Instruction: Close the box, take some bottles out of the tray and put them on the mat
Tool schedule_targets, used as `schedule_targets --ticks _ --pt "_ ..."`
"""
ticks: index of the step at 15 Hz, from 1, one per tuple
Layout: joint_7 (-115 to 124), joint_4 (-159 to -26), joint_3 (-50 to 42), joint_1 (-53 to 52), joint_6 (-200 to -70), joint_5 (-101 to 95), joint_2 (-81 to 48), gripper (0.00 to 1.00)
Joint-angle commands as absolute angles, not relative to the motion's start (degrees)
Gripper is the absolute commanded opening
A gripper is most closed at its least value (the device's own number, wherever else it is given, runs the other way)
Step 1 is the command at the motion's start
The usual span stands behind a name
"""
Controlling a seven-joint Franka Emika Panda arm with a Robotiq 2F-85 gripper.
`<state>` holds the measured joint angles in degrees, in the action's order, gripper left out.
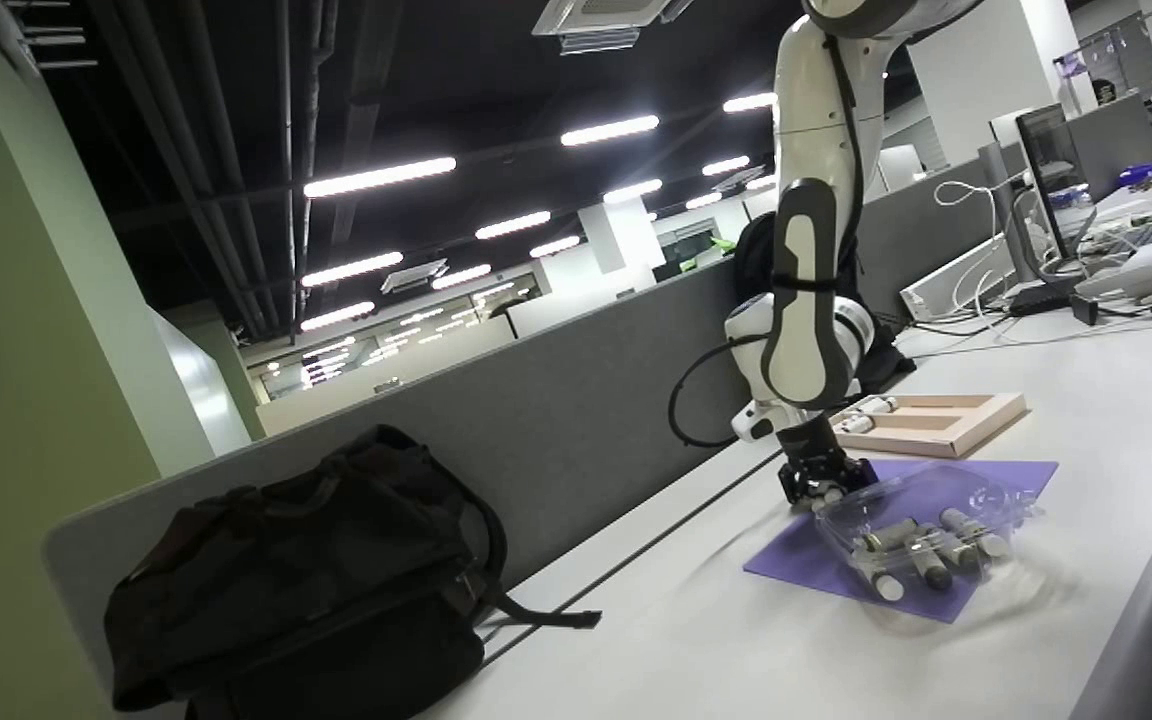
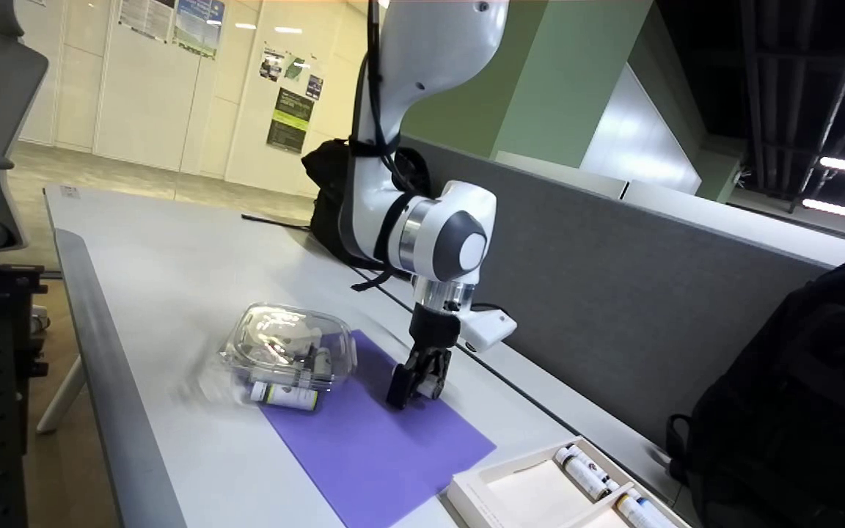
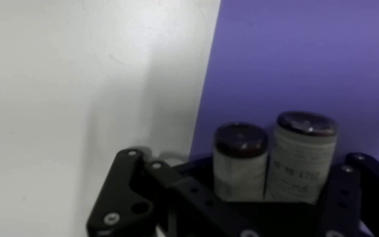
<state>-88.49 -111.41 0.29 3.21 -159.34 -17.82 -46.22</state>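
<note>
Pinching two bottles (image 3: 299, 164) low in wrist view, the pincer (image 2: 416, 396) straddles the mat (image 3: 298, 62) edge, for drop-off, I'd guess.

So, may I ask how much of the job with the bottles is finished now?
Done, it seems: picking up two bottles. In hand: the tool holds them together near the edge of the mat. Left: leaving them on the mat; more bottles lie in the tan box, which is not closed. Whether the clear container is shut, I cannot tell.
</note>
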Motion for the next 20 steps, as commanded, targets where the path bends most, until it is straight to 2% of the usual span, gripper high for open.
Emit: schedule_targets --ticks 1,7,9,14,20 --pt "-89.0 -111.6 0.8 4.9 -157.9 -19.0 -45.2 0.45" --pt "-92.5 -113.6 2.7 9.1 -152.2 -17.0 -39.4 0.88" --pt "-93.2 -114.6 2.7 10.3 -151.4 -16.5 -36.9 0.98" --pt "-92.0 -114.4 1.1 12.9 -155.0 -14.4 -34.6 1.0" --pt "-89.3 -102.4 1.4 18.1 -159.5 -5.1 -41.8 1.0"
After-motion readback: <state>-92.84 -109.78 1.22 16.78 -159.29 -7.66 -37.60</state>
